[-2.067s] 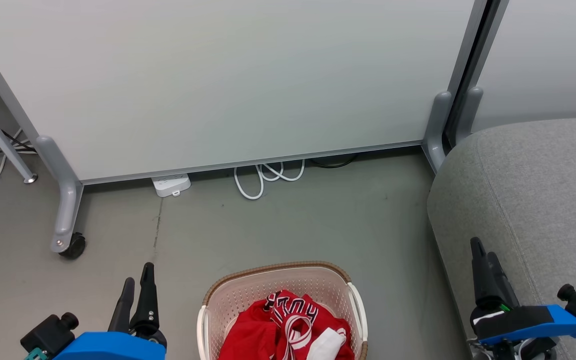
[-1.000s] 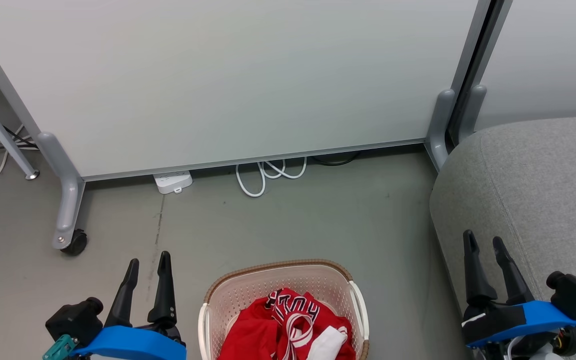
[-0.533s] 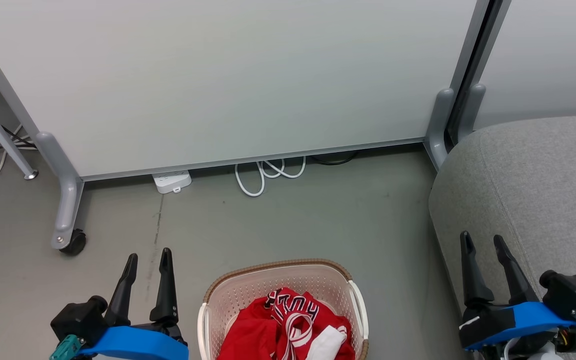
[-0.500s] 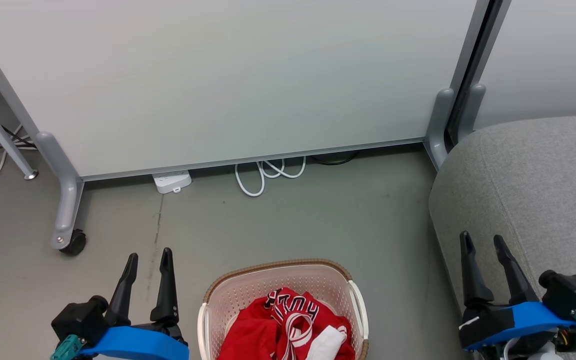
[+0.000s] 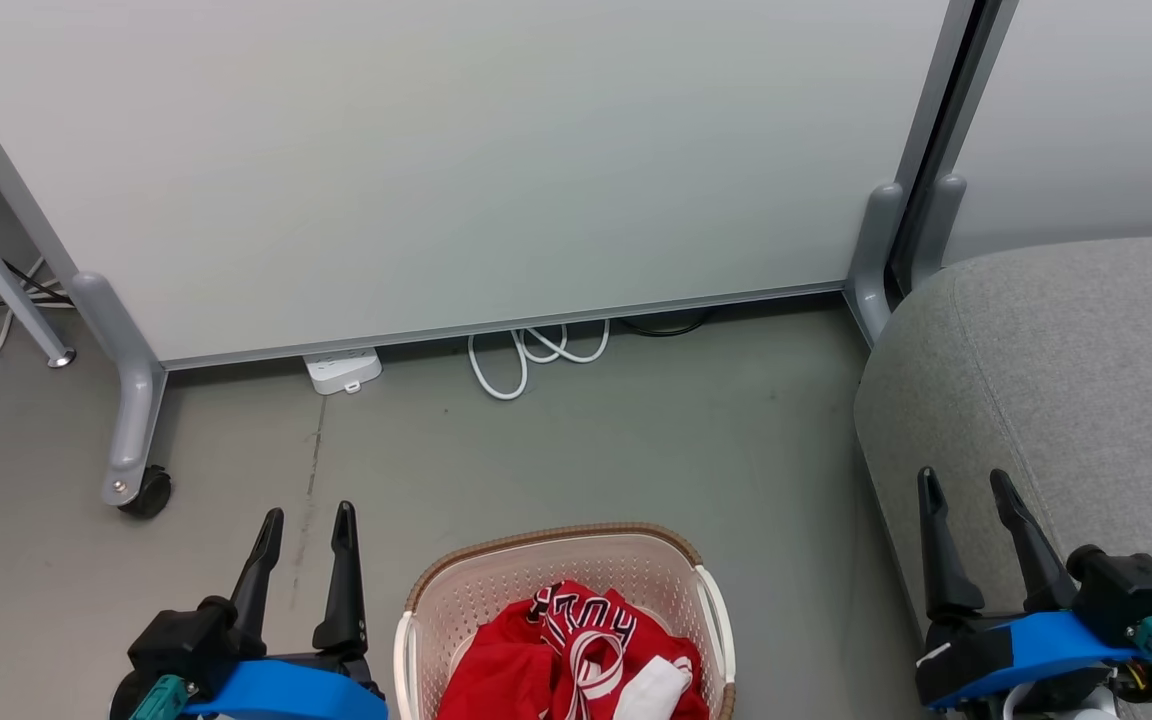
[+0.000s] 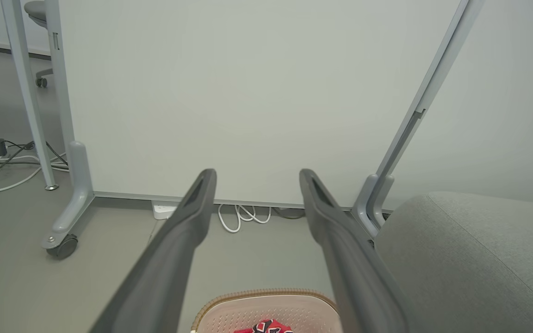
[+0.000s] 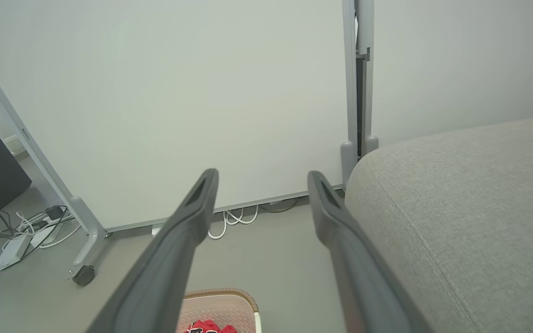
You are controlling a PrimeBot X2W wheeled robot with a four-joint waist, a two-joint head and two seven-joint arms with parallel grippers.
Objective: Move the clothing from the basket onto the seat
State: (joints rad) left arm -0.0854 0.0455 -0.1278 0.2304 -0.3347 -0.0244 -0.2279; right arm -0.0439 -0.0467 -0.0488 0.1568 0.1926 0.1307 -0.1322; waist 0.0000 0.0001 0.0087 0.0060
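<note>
Clothing [image 5: 576,660] heaped in basket [image 5: 556,538], between left gripper [image 5: 308,512] and right gripper [image 5: 962,477], fingers of both spread, holding nothing

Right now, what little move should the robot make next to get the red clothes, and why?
Probably swing the left gripper right and down toward the clothing. It lies in the basket, beside that open, empty gripper, while the right gripper, also open, hovers by the seat.
</note>
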